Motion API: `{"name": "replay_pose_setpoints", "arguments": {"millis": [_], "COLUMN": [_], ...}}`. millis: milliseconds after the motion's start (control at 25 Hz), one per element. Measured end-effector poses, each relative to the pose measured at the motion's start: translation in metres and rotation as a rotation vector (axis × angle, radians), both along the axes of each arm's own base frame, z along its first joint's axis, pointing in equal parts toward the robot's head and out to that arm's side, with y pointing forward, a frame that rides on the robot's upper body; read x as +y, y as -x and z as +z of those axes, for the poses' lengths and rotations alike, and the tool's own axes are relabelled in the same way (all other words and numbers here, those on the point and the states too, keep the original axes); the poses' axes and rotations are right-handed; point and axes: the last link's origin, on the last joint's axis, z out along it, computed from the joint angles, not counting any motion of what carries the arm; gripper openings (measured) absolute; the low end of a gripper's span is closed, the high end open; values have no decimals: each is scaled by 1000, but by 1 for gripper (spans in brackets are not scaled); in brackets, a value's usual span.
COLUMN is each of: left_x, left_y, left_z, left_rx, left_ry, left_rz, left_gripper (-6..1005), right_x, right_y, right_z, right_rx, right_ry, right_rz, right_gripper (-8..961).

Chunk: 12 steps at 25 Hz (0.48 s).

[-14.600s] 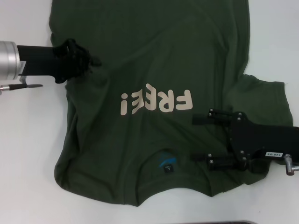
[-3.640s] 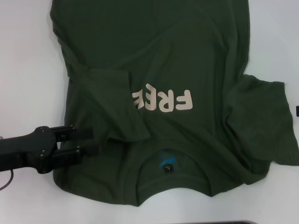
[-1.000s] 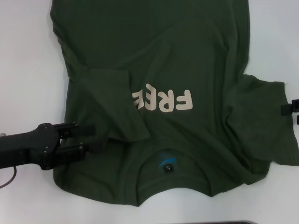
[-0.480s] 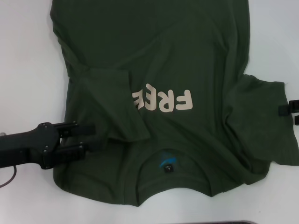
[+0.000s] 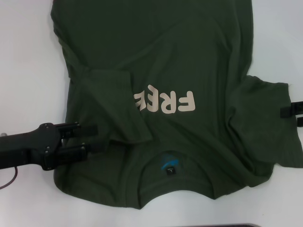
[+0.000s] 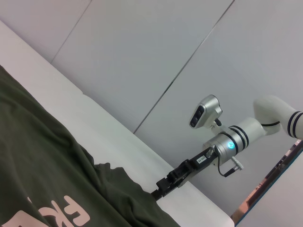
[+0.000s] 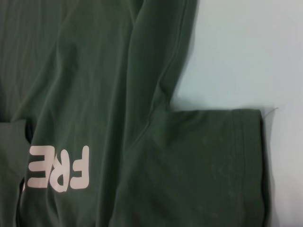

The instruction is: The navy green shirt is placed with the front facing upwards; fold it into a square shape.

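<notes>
A: Item: navy green shirt (image 5: 189, 56), flat on white counter (image 5: 28, 56), left sleeve (image 5: 116, 106) folded over the lettering
B: Left gripper (image 5: 92, 138) open above it; right gripper (image 5: 297, 115) at right sleeve edge, open

the folded-in sleeve (image 5: 116, 106) hid the last letters of the print (image 5: 163, 101) on the navy green shirt (image 5: 189, 47), and the head view's edge cut off most of the right gripper (image 5: 294, 115).

matt cotton-like navy green shirt (image 5: 189, 56), smooth white table (image 5: 28, 71)
</notes>
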Motion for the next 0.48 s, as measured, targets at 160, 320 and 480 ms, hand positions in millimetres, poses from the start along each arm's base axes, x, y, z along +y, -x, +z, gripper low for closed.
{"name": "replay_pose_setpoints", "arguments": {"millis": [160, 320, 480], "left_x": [0, 0, 0], "left_y": [0, 0, 0], "left_z": [0, 0, 0], "left_rx": [0, 0, -1], "left_ry": [0, 0, 0], "left_rz": [-1, -1, -1], "left_gripper": [613, 613, 613], "right_x": [1, 3, 4], "right_y": [2, 3, 4], "right_z": [-2, -3, -5], "right_rx": [8, 7, 12], "right_ry": [3, 1, 3], "right_rz": [3, 5, 6], "right_gripper": [827, 821, 816]}}
